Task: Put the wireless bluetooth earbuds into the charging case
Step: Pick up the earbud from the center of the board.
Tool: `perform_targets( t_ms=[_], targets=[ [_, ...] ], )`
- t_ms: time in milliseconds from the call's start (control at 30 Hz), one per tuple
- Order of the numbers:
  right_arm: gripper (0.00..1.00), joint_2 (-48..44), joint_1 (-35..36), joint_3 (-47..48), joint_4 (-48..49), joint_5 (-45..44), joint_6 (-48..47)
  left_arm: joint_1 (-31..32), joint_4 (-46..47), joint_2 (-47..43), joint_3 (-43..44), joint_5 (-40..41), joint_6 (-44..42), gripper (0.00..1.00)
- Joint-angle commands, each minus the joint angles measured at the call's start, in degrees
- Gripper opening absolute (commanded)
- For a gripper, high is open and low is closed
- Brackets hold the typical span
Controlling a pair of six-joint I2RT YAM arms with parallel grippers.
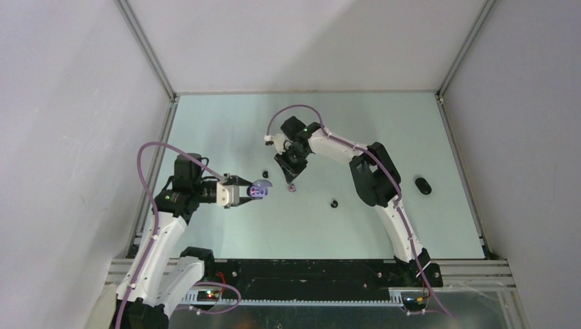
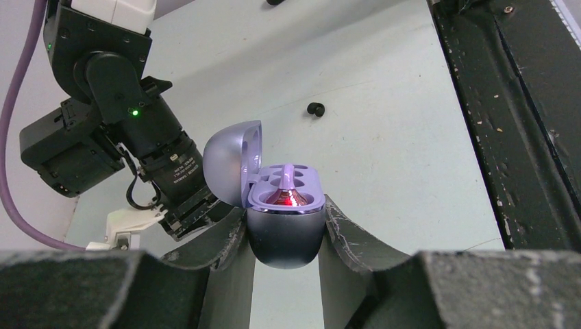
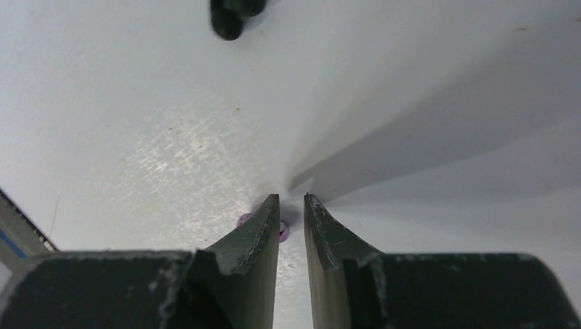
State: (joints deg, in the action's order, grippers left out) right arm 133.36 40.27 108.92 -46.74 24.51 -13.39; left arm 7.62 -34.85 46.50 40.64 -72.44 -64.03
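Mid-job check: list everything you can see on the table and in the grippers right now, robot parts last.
purple charging case: one, purple, lid open, held above the table; one socket seems filled
purple earbud: one, purple, on the table at the right gripper's tips
black earbuds: two, black, loose on the table, one near the case, one nearer the arm bases
black oval object: one, black, right side of the table
table: one, pale green
left gripper: shut on the case
right gripper: fingers narrowly apart at the purple earbud; grip unclear
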Motion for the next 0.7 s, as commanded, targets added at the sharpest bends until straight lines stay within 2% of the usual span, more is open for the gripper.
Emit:
perform_targets(
  t_ms=[0, 133, 233, 267, 300, 333, 400, 433, 467, 500, 567, 600, 667],
  targets=[
    [0.26, -1.54, -1.33, -0.97, 5.48, -12.13, 2.01, -0.61, 1.02, 0.03, 0.88, -2.17, -0.70, 0.00],
    [0.26, -9.72, -4.12, -7.88, 14.30, -21.17, 2.96, -0.62, 0.91, 0.02, 0.93, -2.17, -0.75, 0.00],
    [0.23, -16.53, -5.42, -13.89, 21.88, -31.06, 1.75, -0.64, 0.92, 0.10, 0.87, -2.23, -0.87, 0.00],
    [0.29, -20.52, -5.53, -18.39, 26.95, -33.06, 0.48, -0.62, 0.81, 0.04, 0.90, -2.25, -0.90, 0.00],
    [0.44, -22.71, -5.81, -20.81, 30.25, -36.19, -0.01, -0.60, 0.65, 0.07, 1.03, -2.30, -1.05, 0.00],
    [0.77, -26.18, -6.12, -25.99, 36.33, -36.94, -0.18, -0.61, 0.24, 0.03, 1.07, -2.33, -1.16, 0.00],
    [0.96, -27.92, -8.36, -27.81, 34.95, -30.47, 1.09, -0.67, 0.05, 0.02, 1.13, -2.47, -1.60, 0.00],
    [0.98, -27.73, -10.76, -25.82, 29.82, -21.50, 1.92, -0.67, 0.09, 0.02, 1.12, -2.54, -1.62, 0.00],
    [0.99, -26.75, -11.98, -24.53, 27.12, -17.47, 3.84, -0.67, 0.12, 0.05, 1.13, -2.60, -1.62, 0.00],
    [0.99, -26.31, -14.50, -22.98, 23.00, -7.68, 4.04, -0.65, 0.17, -0.01, 1.07, -2.60, -1.62, 0.00],
    [0.99, -25.85, -17.18, -22.79, 19.69, 4.17, 4.32, -0.62, 0.15, -0.13, 1.10, -2.68, -1.62, 0.00],
    [0.99, -26.68, -17.52, -23.41, 19.59, 7.11, 5.01, -0.64, 0.03, -0.23, 1.08, -2.76, -1.71, 0.00],
    [0.99, -29.42, -15.80, -26.32, 20.34, 6.65, 4.14, -0.63, 0.04, -0.25, 1.07, -2.85, -1.73, 0.00]
  ],
)
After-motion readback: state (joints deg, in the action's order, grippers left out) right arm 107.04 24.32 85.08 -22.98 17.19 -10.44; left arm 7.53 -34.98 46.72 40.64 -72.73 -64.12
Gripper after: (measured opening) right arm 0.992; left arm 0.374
